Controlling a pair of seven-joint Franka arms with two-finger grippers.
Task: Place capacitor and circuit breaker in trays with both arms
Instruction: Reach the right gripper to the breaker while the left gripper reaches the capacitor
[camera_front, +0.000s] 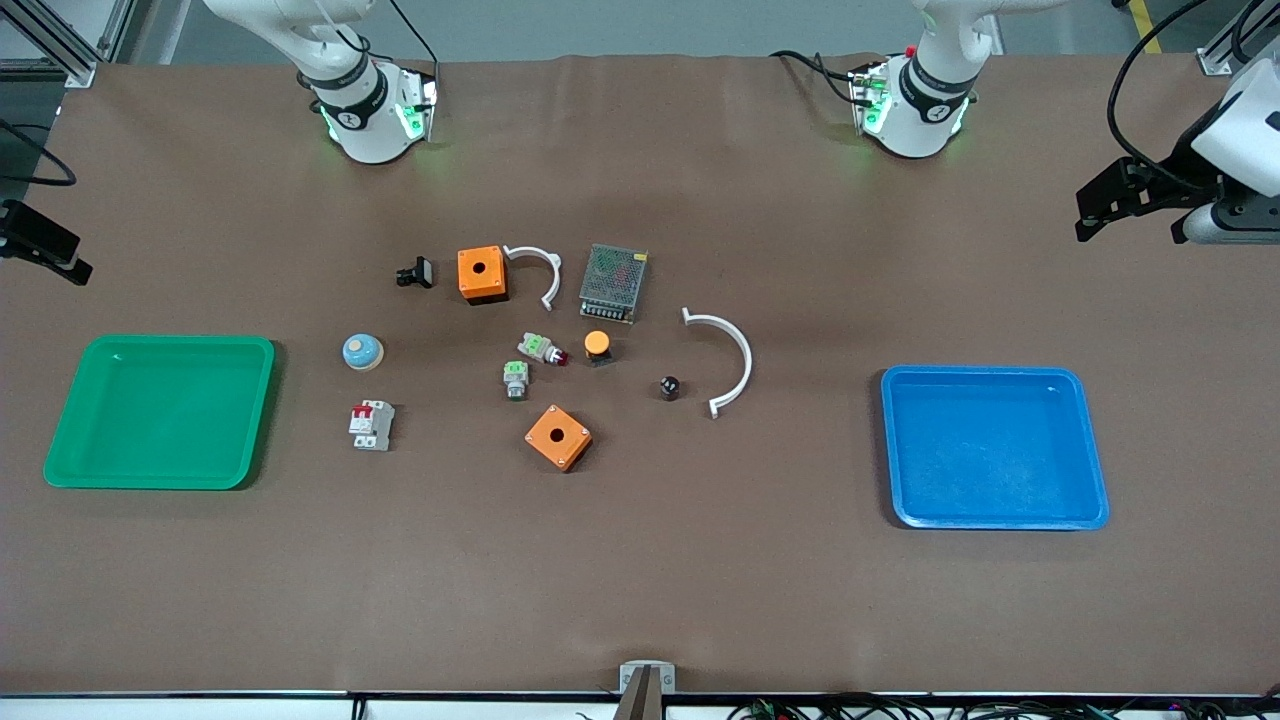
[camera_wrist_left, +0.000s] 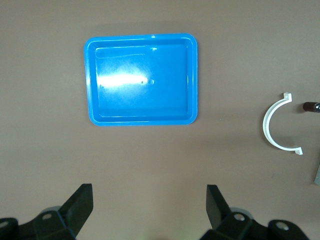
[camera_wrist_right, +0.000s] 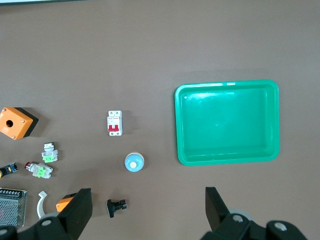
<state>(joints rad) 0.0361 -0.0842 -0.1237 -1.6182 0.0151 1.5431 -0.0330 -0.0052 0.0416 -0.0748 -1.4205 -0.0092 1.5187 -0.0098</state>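
Observation:
The capacitor (camera_front: 669, 387), a tiny black cylinder, stands beside the larger white arc (camera_front: 738, 358); it also shows at the edge of the left wrist view (camera_wrist_left: 311, 106). The circuit breaker (camera_front: 371, 425), white-grey with red levers, lies near the green tray (camera_front: 160, 415) and shows in the right wrist view (camera_wrist_right: 115, 123). My left gripper (camera_wrist_left: 149, 192) is open and empty, high over bare table beside the blue tray (camera_wrist_left: 142, 80). My right gripper (camera_wrist_right: 147, 195) is open and empty, high over bare table beside the green tray. Both grippers show in the front view.
Mid-table lie two orange boxes (camera_front: 482, 273) (camera_front: 558, 436), a mesh power supply (camera_front: 613, 282), a small white arc (camera_front: 540, 268), two grey-green push-buttons (camera_front: 542, 348) (camera_front: 515, 379), an orange-capped button (camera_front: 598, 345) and a blue dome (camera_front: 362, 351). The blue tray (camera_front: 995, 450) is empty.

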